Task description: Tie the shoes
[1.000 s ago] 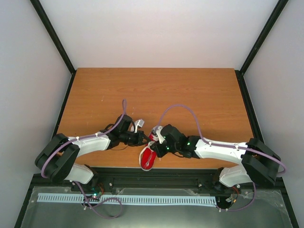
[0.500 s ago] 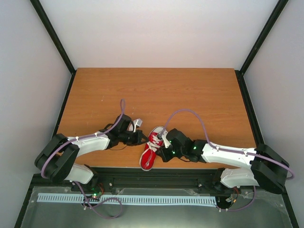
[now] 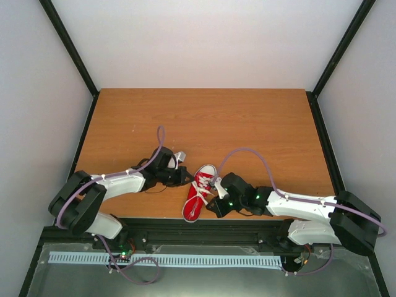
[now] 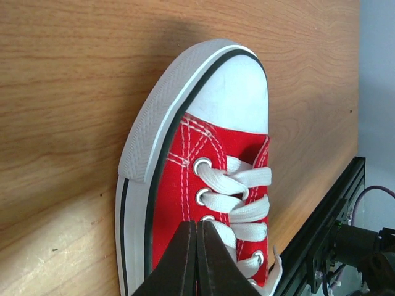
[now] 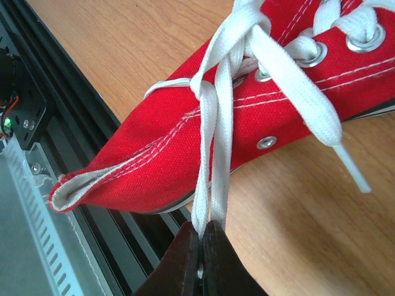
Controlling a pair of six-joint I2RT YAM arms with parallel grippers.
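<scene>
The shoe is a small red canvas sneaker with white sole, toe cap and laces, lying near the table's front edge with its toe pointing away. My left gripper sits just left of the shoe. In the left wrist view it is shut over the red upper beside the eyelets, and nothing shows between its fingers. My right gripper is at the shoe's right side. In the right wrist view it is shut on two strands of white lace pulled taut from the shoe.
The wooden table stretches behind the shoe. A black metal rail runs along the front edge, right under the shoe's heel. A loose lace end lies on the wood. Grey walls enclose the left, right and back.
My right arm has drawn back to the right and toward the front edge, drawing the lace out with it and uncovering the shoe. The left arm has barely shifted.
</scene>
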